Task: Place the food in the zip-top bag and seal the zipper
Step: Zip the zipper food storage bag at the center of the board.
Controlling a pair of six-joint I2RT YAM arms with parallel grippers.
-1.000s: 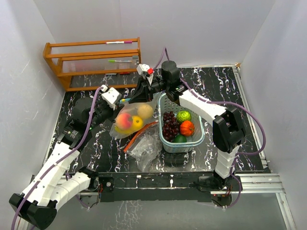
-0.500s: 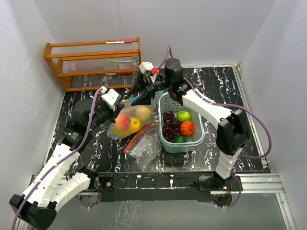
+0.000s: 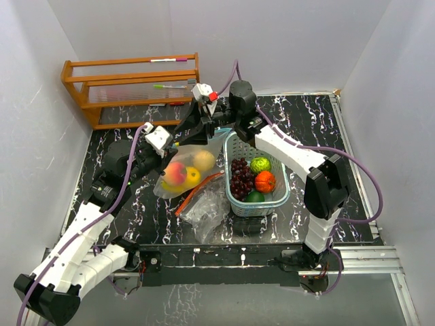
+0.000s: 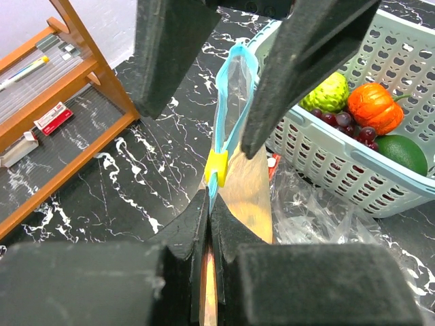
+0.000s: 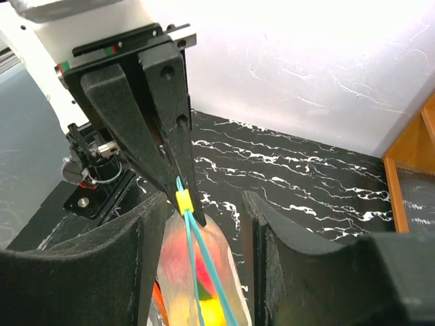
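A clear zip-top bag (image 3: 182, 170) with a blue zipper hangs between my grippers. It holds a pink-red fruit and yellow round fruits. My left gripper (image 3: 169, 145) is shut on the bag's zipper end (image 4: 209, 204), just below the yellow slider (image 4: 217, 166). My right gripper (image 3: 193, 133) is open, its fingers (image 5: 146, 251) straddling the zipper top and the slider (image 5: 183, 201). Dark grapes (image 3: 238, 178), a bumpy green fruit (image 3: 260, 164), an orange-red fruit (image 3: 265, 181) and a green fruit lie in the teal basket (image 3: 279, 200).
A second crumpled clear bag (image 3: 207, 205) with an orange zipper lies on the table in front of the held bag. A wooden rack (image 3: 132, 85) with pens stands at the back left, also in the left wrist view (image 4: 61, 115).
My right gripper drifted slightly right, then back left and a little farther away along the zipper. The bag stays pinched in my left gripper and has barely moved.
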